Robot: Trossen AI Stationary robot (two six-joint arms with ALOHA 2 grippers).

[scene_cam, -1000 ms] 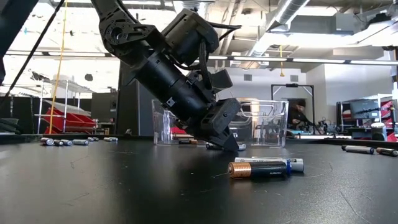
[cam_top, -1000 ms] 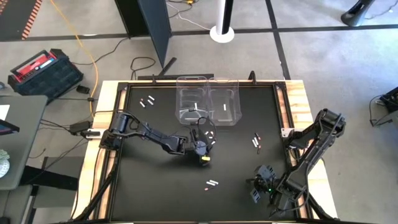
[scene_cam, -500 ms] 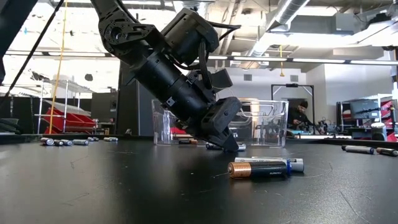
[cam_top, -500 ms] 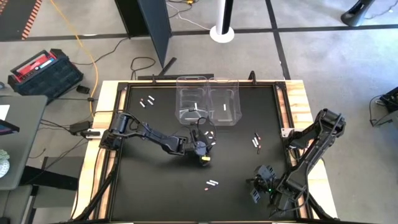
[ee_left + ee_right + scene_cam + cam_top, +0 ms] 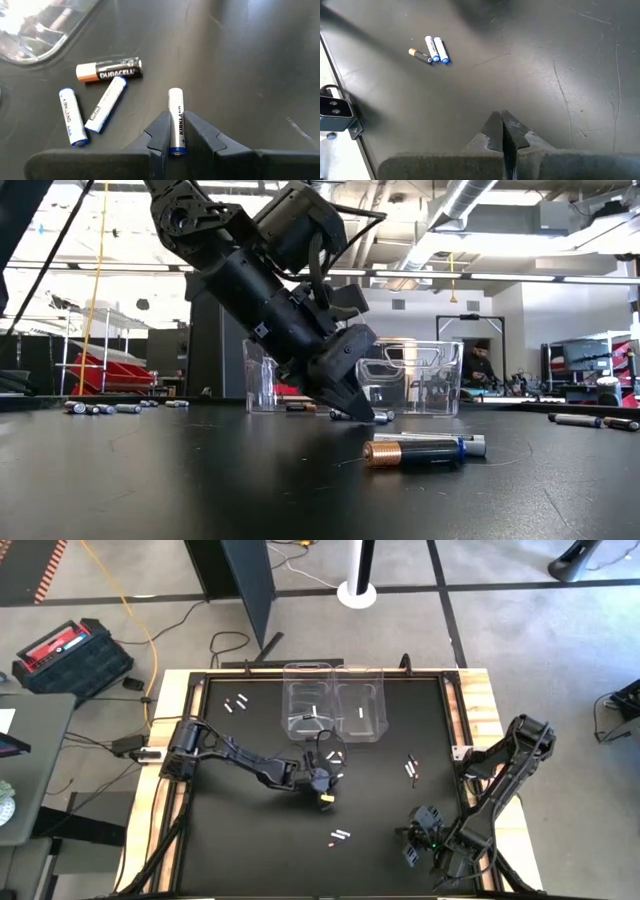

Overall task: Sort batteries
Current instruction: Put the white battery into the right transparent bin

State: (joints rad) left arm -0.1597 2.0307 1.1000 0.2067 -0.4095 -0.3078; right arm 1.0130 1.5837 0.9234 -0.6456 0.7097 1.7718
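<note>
Gripping: left gripper clamps the white Kirkland battery end-on at mid-table, likely for carrying to the clear bins.
Waiting: right gripper, jaws together, parked near-right.

The batteries are small round sticks lying flat on the black table. One white battery with a blue end sits between two dark fingers near the middle of the table. Just beside it lie a black and copper one and two more white ones. Some lie at the far left. Some lie on the right. Near the front, three lie side by side, two white and one dark.
</note>
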